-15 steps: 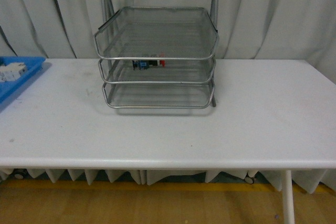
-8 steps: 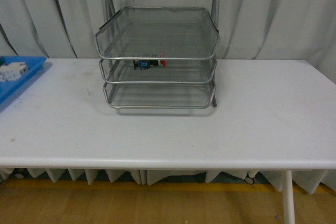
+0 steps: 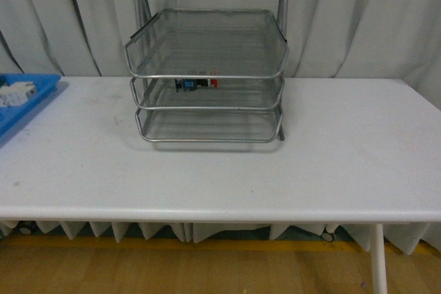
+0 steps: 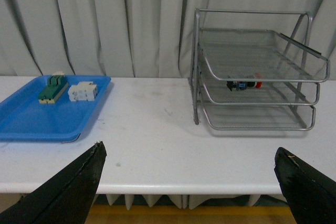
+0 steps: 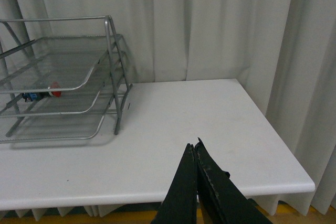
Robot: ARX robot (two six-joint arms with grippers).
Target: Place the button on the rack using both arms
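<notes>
Left wrist view: blue tray beside rack

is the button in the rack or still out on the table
In. The button lies on the middle tier of the rack, under the top tray.

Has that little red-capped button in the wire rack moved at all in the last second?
No. The button sits at the same spot in the rack's middle tray, well back from its front rim, as in both earlier front views.
</notes>
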